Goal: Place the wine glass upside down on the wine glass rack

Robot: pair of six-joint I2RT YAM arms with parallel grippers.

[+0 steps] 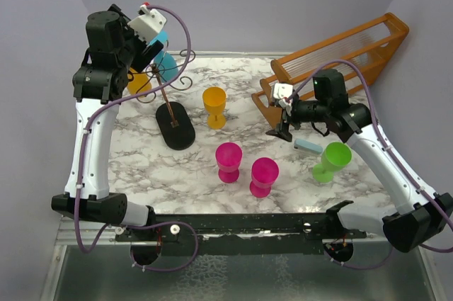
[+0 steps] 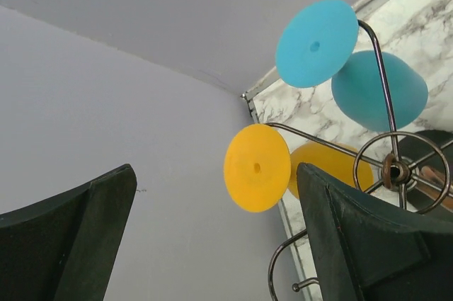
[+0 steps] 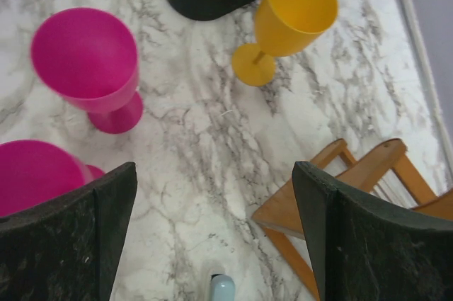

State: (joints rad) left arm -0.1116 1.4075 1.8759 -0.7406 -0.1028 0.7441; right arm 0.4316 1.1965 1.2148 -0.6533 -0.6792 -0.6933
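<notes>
Spanning the whole workspace, the table carries four upright glasses, so any broad sweep across it risks a knock. The wooden rack leans at the far right, just behind the right gripper. Its fingers are spread wide over bare marble and hold nothing, and a careless lift backward could clip the slats. The left arm is raised high at the far left corner. The left gripper is also spread wide and empty, right beside the wine glass rack. That rack is the main worry, being thin wire on a slanted stem with two glasses hanging bowl-down. A nudge from either finger as the arm pulls away would likely rock it or tip it. The hung yellow glass has its foot caught on a wire arm and appears between the fingers in the wrist view, touching neither as far as I can tell. The blue glass hangs just beyond. The yellow one looks placed, but a shake could slide its foot off the wire. Below, the standing yellow glass near the rack's base and the green glass beside the right gripper are the easiest to topple.
</notes>
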